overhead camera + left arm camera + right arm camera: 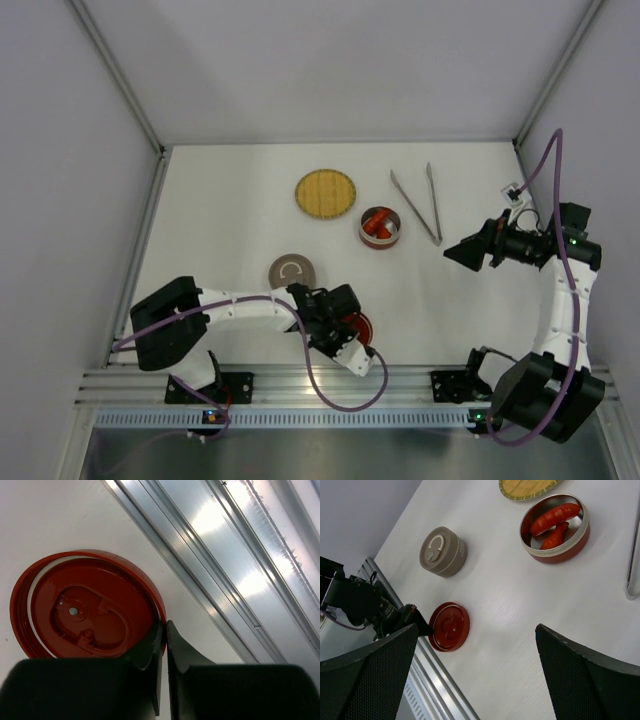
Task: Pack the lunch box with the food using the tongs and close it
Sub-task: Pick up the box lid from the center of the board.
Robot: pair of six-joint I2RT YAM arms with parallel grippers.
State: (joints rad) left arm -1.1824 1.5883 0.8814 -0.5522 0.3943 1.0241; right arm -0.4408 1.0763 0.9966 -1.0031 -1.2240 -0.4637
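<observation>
Taupe closed tin (292, 272) sits left of centre on the table (220, 220). Yellow woven plate (325, 193) is beyond it twd the far edge, bare.

Just right of the taupe tin, hard by the near edge, the red lid (85, 610) lies inside-up. Left gripper (165, 625) is at the lid's near side. Its fingers (150, 650) are pinched narrow, 1 inside the rim & 1 outside, so it looks to be gripping the rim wall. Lid is flat on the table.

Open red tin (565, 552) comes next, mid-table just right of the plate, w/ 2 red food pieces (555, 517) inside. No orange piece visible.

So the tin lies twd the far edge & slightly right of the lid, well apart. That's the line the lid must travel, I'd judge, & the left arm is the one on it.

Tongs (434, 205) lie just right of the tin, long axis near-to-far, joined end nearer. Right gripper (476, 630) hovers right of them, fingers wide, holding nothing.
</observation>
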